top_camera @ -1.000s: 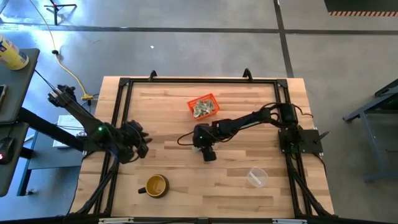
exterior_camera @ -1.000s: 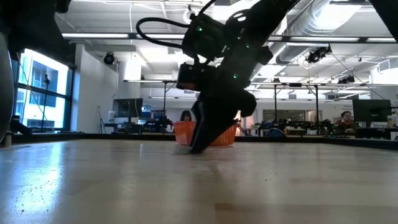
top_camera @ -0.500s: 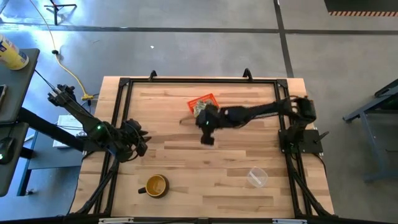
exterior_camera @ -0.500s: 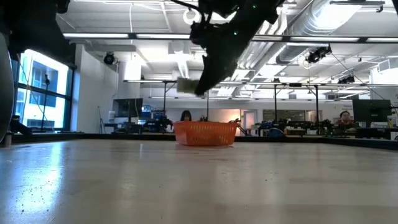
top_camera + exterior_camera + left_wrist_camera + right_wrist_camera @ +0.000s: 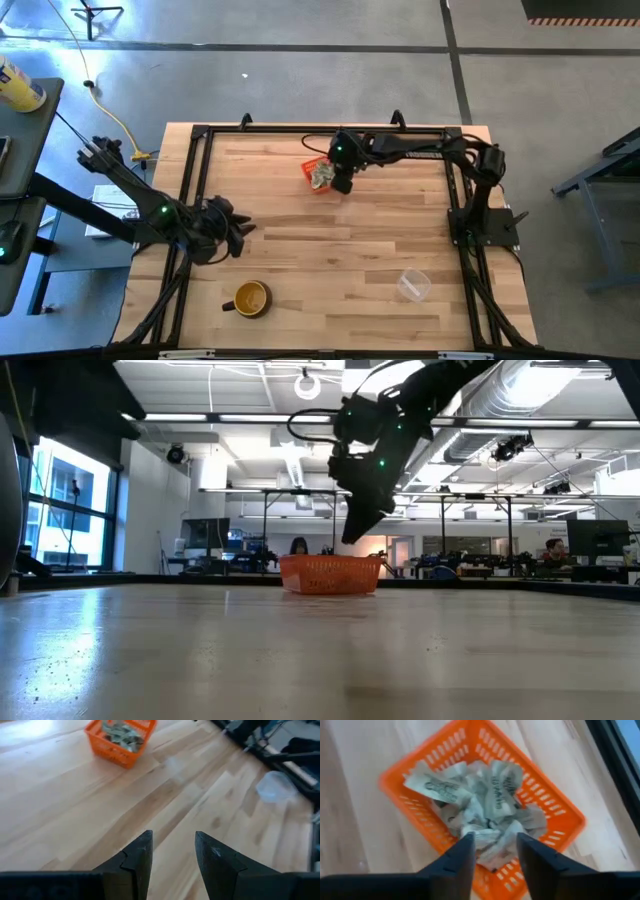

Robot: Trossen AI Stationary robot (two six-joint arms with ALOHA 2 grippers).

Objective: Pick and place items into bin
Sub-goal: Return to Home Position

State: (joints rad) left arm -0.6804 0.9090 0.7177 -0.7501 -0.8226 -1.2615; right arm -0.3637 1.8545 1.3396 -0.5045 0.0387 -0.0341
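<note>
Nearest us on the bench [image 5: 300, 250], the yellow-brown mug [image 5: 250, 298] and the clear plastic cup [image 5: 413, 285] stand well apart toward the front edge. A little farther in, the left gripper [image 5: 172, 837] waits raised at the left side, its jaws released with nothing between them; we would leave it there. Farthest off, the right gripper [image 5: 495, 840] hangs directly above the orange bin [image 5: 400, 775], jaws parted and empty. The items [image 5: 480, 805] lie heaped inside the bin, and we see no scraps on the bare wood. To go home cleanly, we judge the right arm should lift first, so the jaws clear the bin's low walls and don't catch the heap. It should then fold back toward its base at the right edge along a high path. We would leave the jaws parted, move smoothly, and steer wide of the cup, which sits near that base and looks light enough to tip at a nudge.
</note>
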